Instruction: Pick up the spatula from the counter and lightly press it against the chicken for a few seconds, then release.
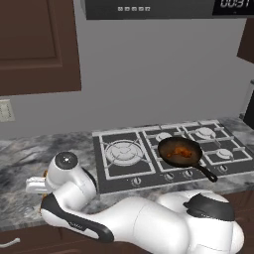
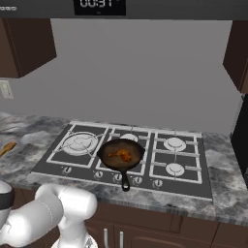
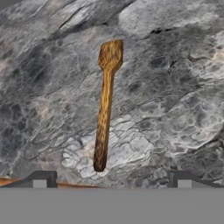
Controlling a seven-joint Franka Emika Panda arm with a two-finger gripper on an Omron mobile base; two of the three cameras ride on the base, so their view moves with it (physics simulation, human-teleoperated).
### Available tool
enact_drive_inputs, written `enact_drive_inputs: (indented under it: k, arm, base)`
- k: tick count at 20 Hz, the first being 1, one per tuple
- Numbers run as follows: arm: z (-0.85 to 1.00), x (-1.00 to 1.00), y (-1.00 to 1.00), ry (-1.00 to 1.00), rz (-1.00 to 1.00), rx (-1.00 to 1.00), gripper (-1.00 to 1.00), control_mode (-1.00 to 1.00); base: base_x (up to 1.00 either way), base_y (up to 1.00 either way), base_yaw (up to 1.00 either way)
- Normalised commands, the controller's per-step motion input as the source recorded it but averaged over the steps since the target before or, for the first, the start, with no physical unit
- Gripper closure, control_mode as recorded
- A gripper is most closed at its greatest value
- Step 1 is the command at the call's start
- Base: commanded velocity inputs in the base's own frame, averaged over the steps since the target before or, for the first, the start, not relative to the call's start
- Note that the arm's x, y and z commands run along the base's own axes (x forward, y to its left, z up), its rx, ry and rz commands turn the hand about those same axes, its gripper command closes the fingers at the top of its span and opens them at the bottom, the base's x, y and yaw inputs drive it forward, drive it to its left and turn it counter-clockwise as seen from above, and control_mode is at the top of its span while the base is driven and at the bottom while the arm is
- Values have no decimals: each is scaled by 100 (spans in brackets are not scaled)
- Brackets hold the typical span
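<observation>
Above the counter (image 3: 175,78), the gripper (image 3: 111,180) hangs with its jaws spread wide and nothing between them. Just ahead lies the spatula (image 3: 105,109), flat on the marble, handle end nearest the jaws and blade pointing away. Well off to the right, the pan (image 2: 121,154) sits on the stove (image 2: 174,160) with the chicken (image 2: 122,155) inside. The risks, as I judge them: the handle is thin and lies flat, so the tips may strike stone or pinch it askew, letting it pivot or slip during the carry. Too hard a press could shove the spatula.
</observation>
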Motion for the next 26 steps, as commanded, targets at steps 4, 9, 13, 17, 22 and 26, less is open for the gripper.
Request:
enact_drive_inputs:
  k: [4,9,13,17,22,26]
  arm:
    - [-15,7,8,0,-1,0,-100,-100]
    - [-14,7,3,0,-1,0,-100,-100]
    - [-17,10,5,1,-1,0,-100,-100]
    - [-15,12,7,2,-1,0,-100,-100]
    - [-15,12,9,4,-1,0,-100,-100]
    - [-11,13,9,4,-1,0,-100,-100]
  base:
    - [0,0,0]
    - [0,0,0]
    - [0,0,0]
    - [0,0,0]
    - [0,0,0]
    - [0,0,0]
